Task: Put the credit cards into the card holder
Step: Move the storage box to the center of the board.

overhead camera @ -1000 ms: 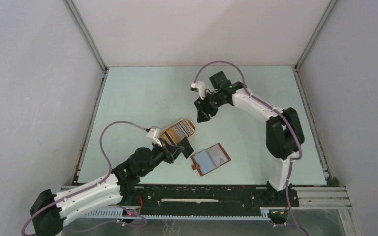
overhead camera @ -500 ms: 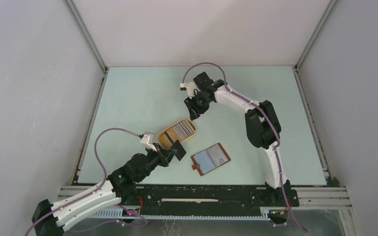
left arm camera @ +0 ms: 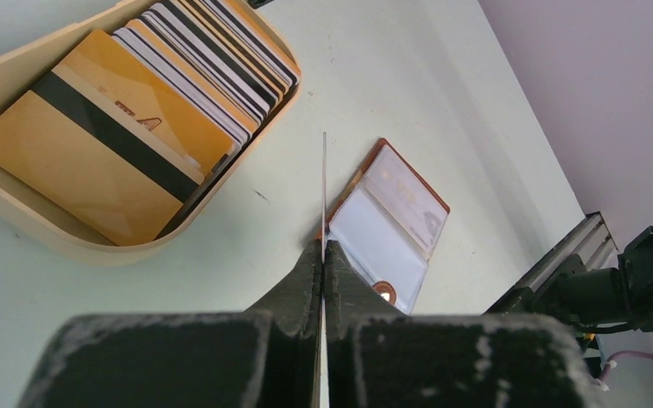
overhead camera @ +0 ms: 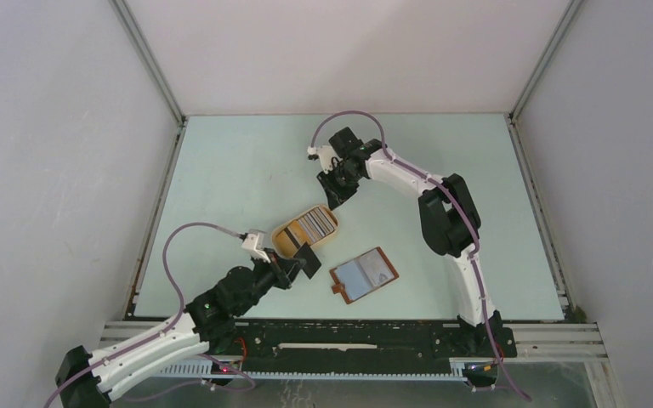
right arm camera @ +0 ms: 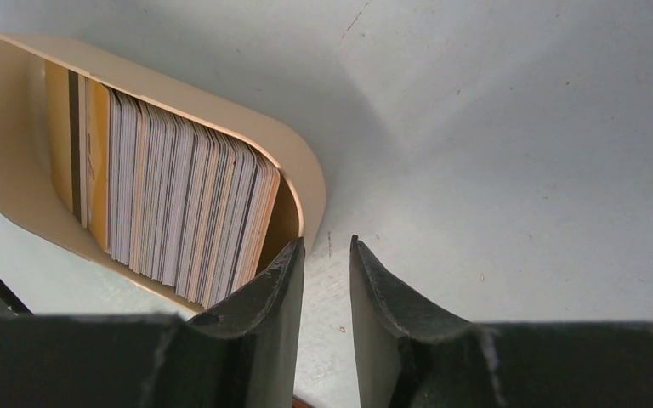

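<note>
Barely begun: one card pinched edge-on between the shut jaws of the left gripper, the card holder lying open just beyond their tips, none plainly slotted in. Jaws of the right gripper narrowly apart on nothing, the tan tray just ahead to their left. Remaining credit cards left to move from that tray.

lab booth: white walls, aluminium frame.

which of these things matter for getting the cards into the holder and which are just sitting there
Part of the job: credit cards; one card pinched in the left end effector; open card holder.
Just there: tan tray, only storing the cards; black rail at the near edge.
</note>
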Robot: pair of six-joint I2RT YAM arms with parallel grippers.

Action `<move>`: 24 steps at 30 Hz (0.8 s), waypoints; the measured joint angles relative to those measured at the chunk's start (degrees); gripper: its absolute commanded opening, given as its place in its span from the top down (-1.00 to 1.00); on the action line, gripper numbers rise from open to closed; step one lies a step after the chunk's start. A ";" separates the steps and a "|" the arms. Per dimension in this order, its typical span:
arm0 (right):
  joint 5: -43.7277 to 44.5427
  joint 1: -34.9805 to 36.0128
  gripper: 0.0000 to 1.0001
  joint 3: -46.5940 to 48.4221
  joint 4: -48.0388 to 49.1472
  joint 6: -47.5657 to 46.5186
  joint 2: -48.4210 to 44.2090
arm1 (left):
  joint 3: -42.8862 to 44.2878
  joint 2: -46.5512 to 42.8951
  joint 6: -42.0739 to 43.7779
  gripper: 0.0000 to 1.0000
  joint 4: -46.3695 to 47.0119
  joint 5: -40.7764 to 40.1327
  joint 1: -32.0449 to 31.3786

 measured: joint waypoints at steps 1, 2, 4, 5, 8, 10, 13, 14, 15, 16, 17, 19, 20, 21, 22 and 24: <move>-0.13 0.00 0.26 0.00 -0.02 0.07 0.00 | -0.20 -0.20 -0.02 1.00 -0.07 0.00 0.00; -0.26 -0.02 0.24 0.00 -0.04 0.11 0.00 | -0.42 -0.39 -0.04 1.00 -0.04 0.00 0.00; -0.50 -0.07 0.21 0.00 -0.07 0.13 0.00 | -0.92 -1.03 -0.09 1.00 -0.11 0.00 0.00; -0.68 -0.09 0.20 0.00 -0.07 0.15 0.00 | -1.05 -1.42 -0.11 1.00 -0.31 0.00 0.00; -1.51 -0.13 0.19 0.00 -0.11 0.52 0.00 | -1.46 -2.40 -0.46 1.00 -0.39 0.00 0.00; -2.40 -0.02 0.20 0.00 -0.17 0.87 0.00 | -1.77 -2.82 -0.52 1.00 -0.46 0.02 0.00; -2.99 0.33 0.22 0.00 -0.39 1.16 0.00 | -1.81 -3.04 -0.55 1.00 -0.48 0.00 0.00; -3.06 0.44 0.23 0.00 -0.48 1.20 0.00 | -1.81 -3.10 -0.55 1.00 -0.48 0.00 0.00; -3.10 0.48 0.25 0.00 -0.50 1.22 0.04 | -1.81 -3.10 -0.57 1.00 -0.48 0.00 0.00; -3.10 0.55 0.29 0.00 -0.48 1.27 0.11 | -1.81 -3.10 -0.59 1.00 -0.50 0.02 0.00; -3.02 0.59 0.31 0.00 -0.50 1.38 0.22 | -1.81 -3.10 -0.59 1.00 -0.50 0.02 0.00; -2.73 0.59 0.44 0.00 -0.50 1.53 0.63 | -1.81 -3.10 -0.61 1.00 -0.48 0.00 0.00; -2.45 0.61 0.49 0.00 -0.52 1.60 0.83 | -1.81 -3.10 -0.63 1.00 -0.48 0.00 0.00; -2.01 0.61 0.54 0.00 -0.55 1.77 1.07 | -1.81 -3.10 -0.70 1.00 -0.48 0.00 0.00; -1.90 0.61 0.61 0.00 -0.55 2.08 1.20 | -1.81 -3.13 -0.79 1.00 -0.48 0.00 0.00; -1.95 0.70 0.72 0.00 -0.52 2.62 1.29 | -1.81 -3.19 -0.96 1.00 -0.48 0.00 0.00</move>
